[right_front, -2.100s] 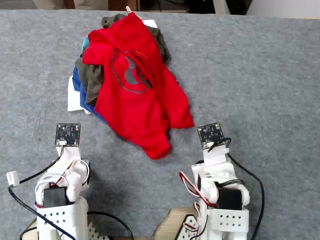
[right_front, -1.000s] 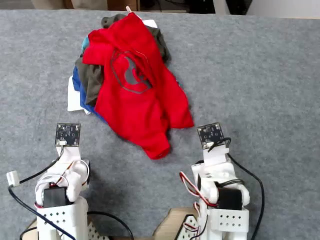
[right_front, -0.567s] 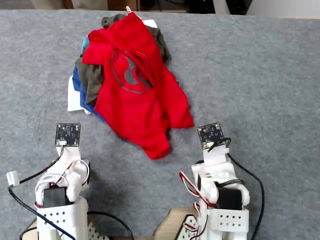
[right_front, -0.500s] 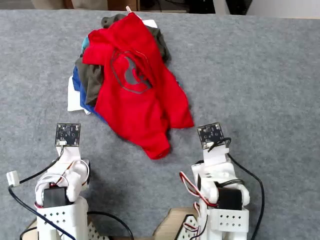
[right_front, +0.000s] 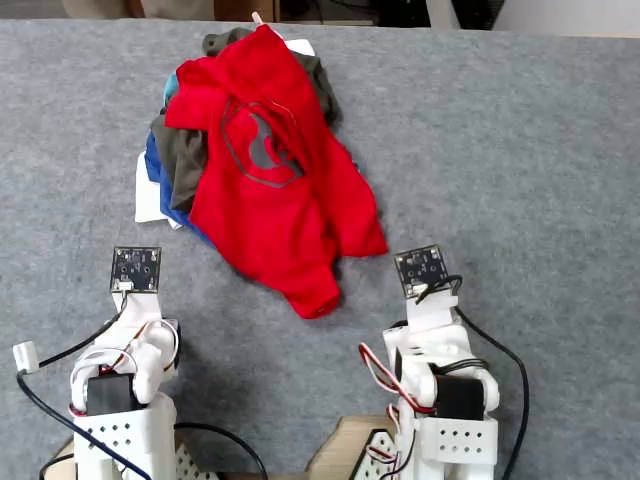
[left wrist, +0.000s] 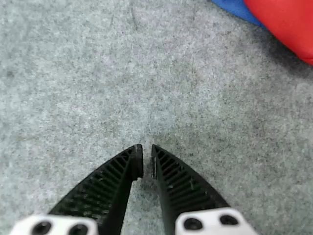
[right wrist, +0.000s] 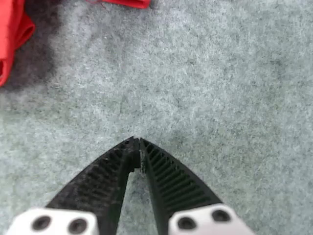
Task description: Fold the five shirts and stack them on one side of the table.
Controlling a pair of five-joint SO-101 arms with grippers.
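Note:
A red shirt (right_front: 270, 180) with a grey print lies spread over a heap of shirts at the back left of the grey table (right_front: 520, 160). Under it show a dark grey shirt (right_front: 180, 160), a blue one (right_front: 160, 180), a white one (right_front: 150, 200) and a bit of teal (right_front: 170, 88). Both arms rest folded at the near edge. My left gripper (left wrist: 145, 159) is slightly open just above bare table, with the red shirt (left wrist: 283, 24) and blue shirt (left wrist: 239, 7) beyond it. My right gripper (right wrist: 138, 149) is shut, near the red shirt's hem (right wrist: 14, 34).
The table's right half is bare grey felt. Cables (right_front: 500, 350) trail from the arm bases at the near edge. The far table edge (right_front: 400, 28) borders dark furniture.

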